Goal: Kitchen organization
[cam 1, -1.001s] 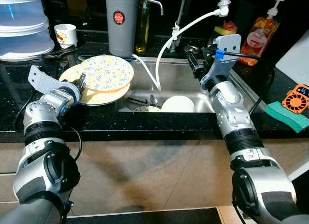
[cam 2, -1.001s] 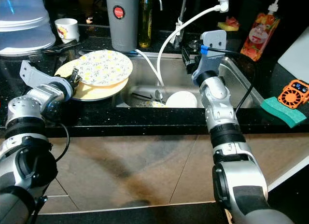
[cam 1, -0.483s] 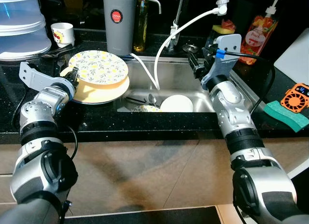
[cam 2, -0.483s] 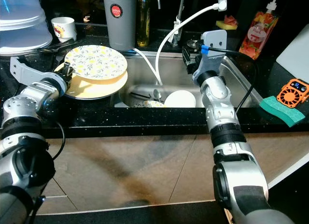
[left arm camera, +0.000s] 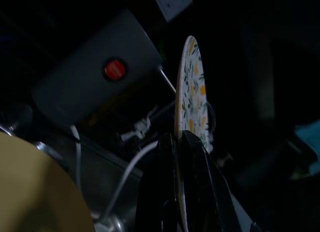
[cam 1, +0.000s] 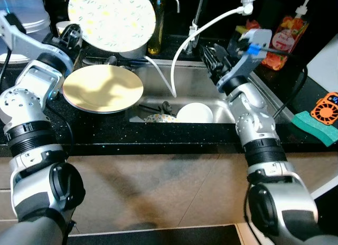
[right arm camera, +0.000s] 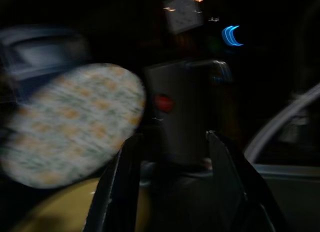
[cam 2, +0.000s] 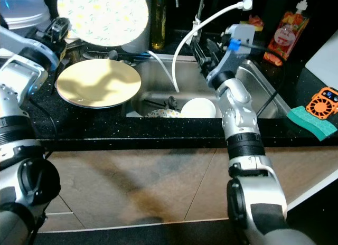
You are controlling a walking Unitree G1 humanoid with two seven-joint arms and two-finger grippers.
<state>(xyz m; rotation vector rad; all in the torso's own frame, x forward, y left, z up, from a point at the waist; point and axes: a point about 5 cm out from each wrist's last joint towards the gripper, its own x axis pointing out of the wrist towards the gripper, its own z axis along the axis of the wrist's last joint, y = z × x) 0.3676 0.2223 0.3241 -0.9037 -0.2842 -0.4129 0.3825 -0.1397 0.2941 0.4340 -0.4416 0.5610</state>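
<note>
Floral white plate [cam 1: 111, 19], plain yellow plate [cam 1: 103, 88]

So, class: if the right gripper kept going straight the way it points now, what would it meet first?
Probably the grey canister, which sits framed between the open right gripper fingers; depth is unclear. The patterned plate lies off to one side.

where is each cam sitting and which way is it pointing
Left eye and right eye views: on the head, looking down at the counter and sink; both silver arms show.
Left wrist view: along the left gripper, shut on the floral plate's rim.
Right wrist view: along the open right gripper, toward the grey canister.
Shared: floral plate and canister appear in both wrist views.
</note>
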